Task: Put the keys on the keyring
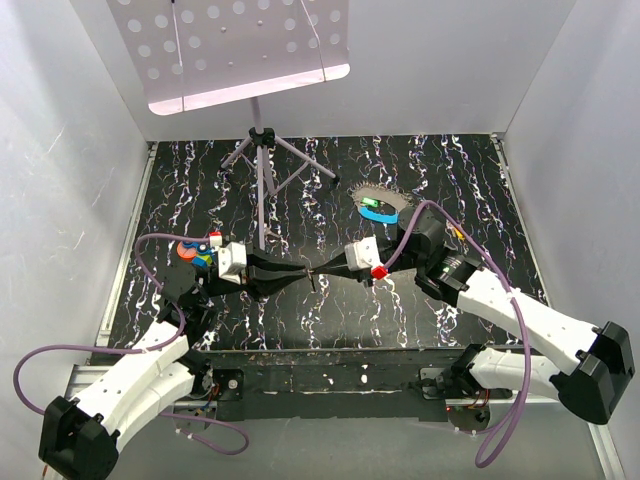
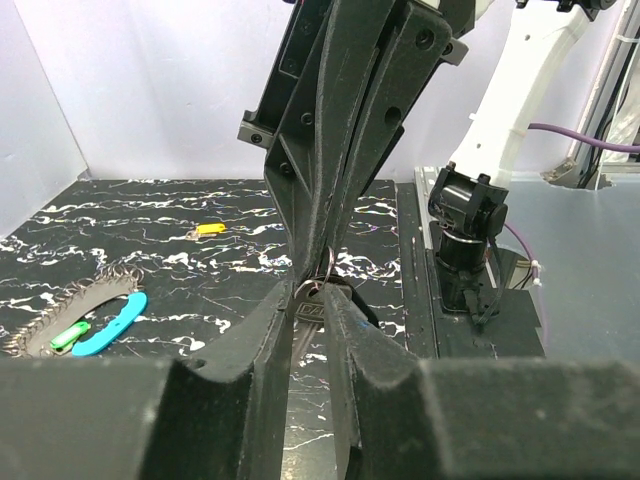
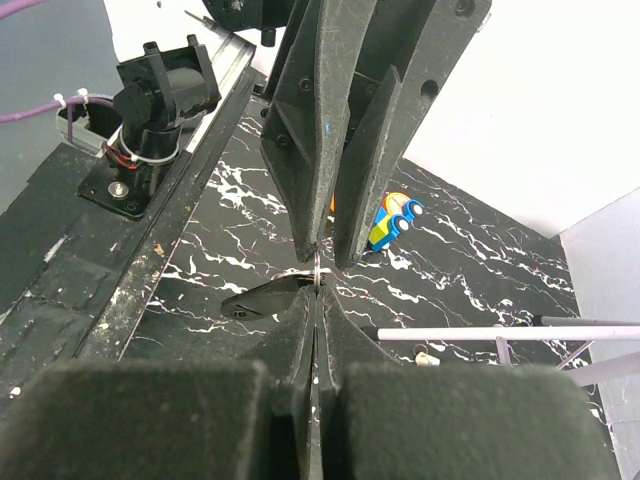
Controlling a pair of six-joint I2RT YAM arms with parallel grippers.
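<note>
Marbled black mat (image 1: 450, 170), white walls. Your left gripper (image 2: 310, 290) was part open around a key (image 2: 308, 312) and your right gripper (image 3: 314, 295) was pinched shut on a small metal ring (image 3: 316, 272) (tips meeting mid-mat). The blue keyring (image 1: 378, 208) lay apart, just right of centre.

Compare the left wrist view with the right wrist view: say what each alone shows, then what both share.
Left wrist only: the blue band by a grey chain loop, a green tag and a yellow tag. Right wrist only: a colourful cluster on the mat and a stand with thin legs. Both: the two grippers meeting tip to tip at a small metal ring, which the right gripper pinches, and a key hanging from it.
</note>
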